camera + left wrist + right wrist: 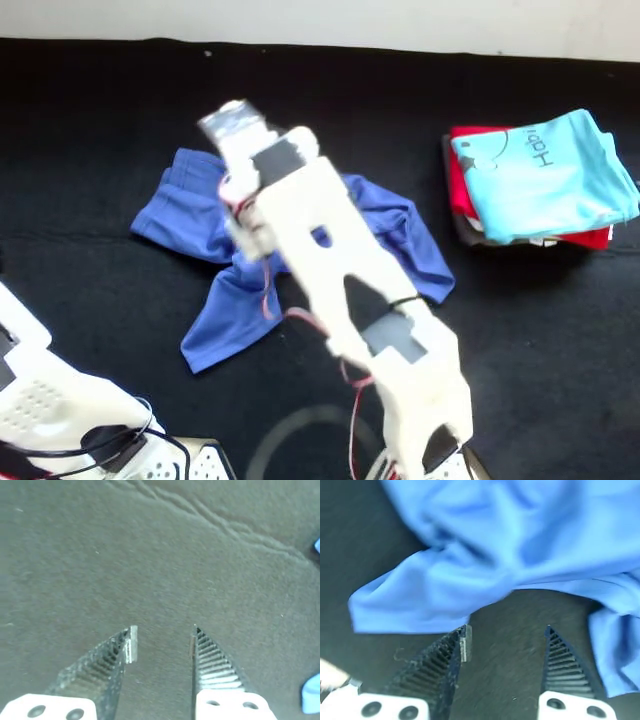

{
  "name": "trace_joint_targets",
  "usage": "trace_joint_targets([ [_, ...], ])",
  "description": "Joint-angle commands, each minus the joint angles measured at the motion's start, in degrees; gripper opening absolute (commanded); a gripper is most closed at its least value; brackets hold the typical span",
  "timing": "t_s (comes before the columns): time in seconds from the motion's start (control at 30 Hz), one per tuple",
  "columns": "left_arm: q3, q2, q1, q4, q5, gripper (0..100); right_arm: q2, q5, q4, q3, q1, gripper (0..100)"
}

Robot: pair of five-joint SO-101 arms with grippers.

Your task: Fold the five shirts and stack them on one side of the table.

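Observation:
A crumpled blue shirt (185,210) lies spread on the black table cover (100,120) near the middle. My right arm (330,270) stretches over it from the front. In the right wrist view, the blue shirt (520,540) sits just beyond my right gripper (507,635), which is open, with bare cover between its fingers. A folded stack (545,180) rests at the right side, a light blue shirt (550,170) on top of a red one (462,190). My left gripper (162,635) hangs open over bare black cover, holding nothing.
My left arm's white base (40,410) and its cables sit at the front left corner. A pale wall runs along the table's far edge (320,40). A sliver of blue cloth (310,700) shows at the edge of the left wrist view.

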Motion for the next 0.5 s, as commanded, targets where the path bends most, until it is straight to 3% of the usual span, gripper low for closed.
trace_joint_targets([
  [0.0,-3.0,0.0,-0.9,0.0,-0.2,18,-6.6,-0.6,-5.1,8.3,-5.8,22.1],
  [0.27,-3.0,0.1,-2.4,0.0,-0.3,18,-10.9,-0.9,-21.8,29.6,-16.3,22.1],
  [0.47,-3.1,0.1,-4.8,0.0,-0.4,18,-10.9,-6.9,-28.4,33.6,-19.4,22.1],
])
